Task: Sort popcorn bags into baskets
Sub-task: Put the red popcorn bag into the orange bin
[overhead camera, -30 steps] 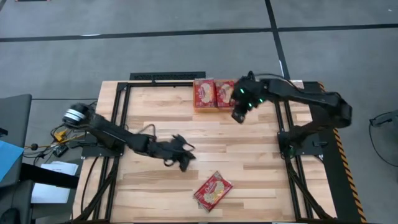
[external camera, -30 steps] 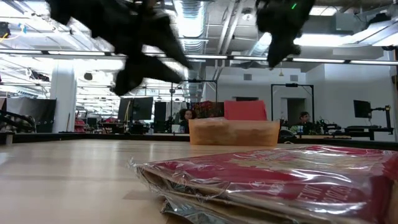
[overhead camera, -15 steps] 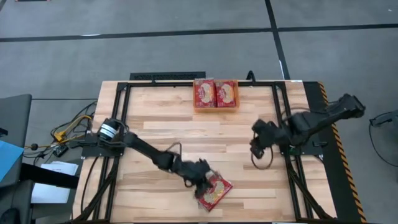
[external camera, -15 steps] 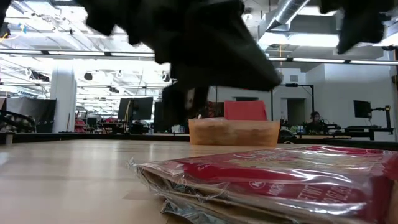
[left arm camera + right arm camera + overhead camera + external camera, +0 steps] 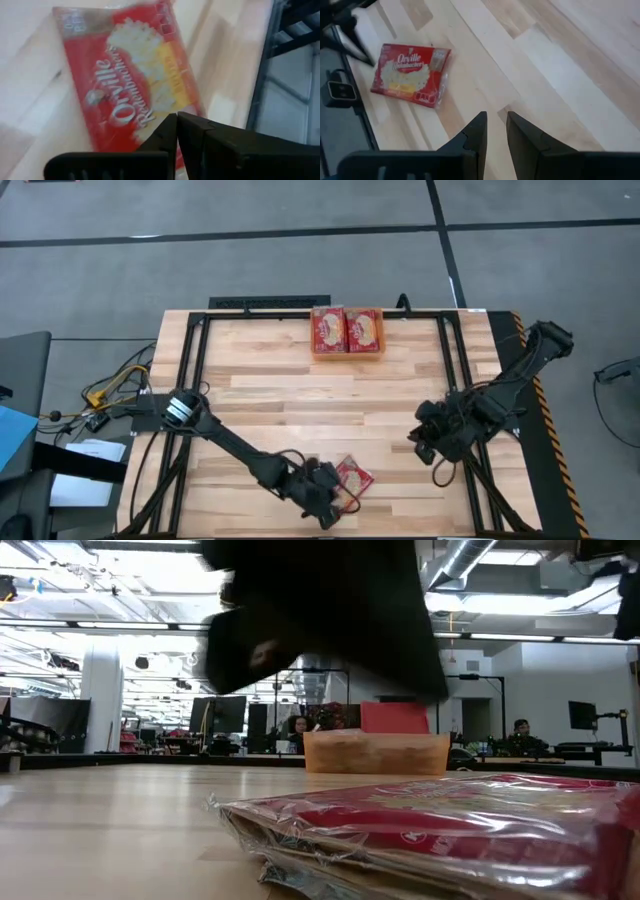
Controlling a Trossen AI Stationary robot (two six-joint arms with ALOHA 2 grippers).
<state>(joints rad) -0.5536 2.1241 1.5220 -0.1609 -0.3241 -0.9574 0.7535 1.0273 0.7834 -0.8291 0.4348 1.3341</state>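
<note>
One red popcorn bag [image 5: 353, 477] with a cream centre lies flat on the table near its front edge. It also shows in the left wrist view [image 5: 135, 85], the right wrist view [image 5: 410, 75] and close up in the low view [image 5: 430, 830]. My left gripper [image 5: 335, 498] is shut, its fingertips [image 5: 177, 120] over the bag's near left part. The orange basket [image 5: 347, 352] at the far edge holds two red bags [image 5: 346, 328]. My right gripper [image 5: 425, 442] hovers at the right, slightly open [image 5: 496, 120] and empty. My left gripper comes at the bag slanting from the table's left with its fingers shut together over the bag's edge [image 5: 150, 135]. The fingers are above the bag and do not touch it. The bag lies flat on the table.
Black frame rails [image 5: 190, 380] run along the table's left, right and far sides. Bare wood [image 5: 300, 410] lies between the basket and the loose bag. In the low view, the basket [image 5: 375, 752] stands behind the bag, a red packet [image 5: 394, 718] rising above its rim.
My left gripper has swept from the table's middle toward the near edge and right, down to above the loose bag. My right gripper has left the basket and gone toward the table's near right.
</note>
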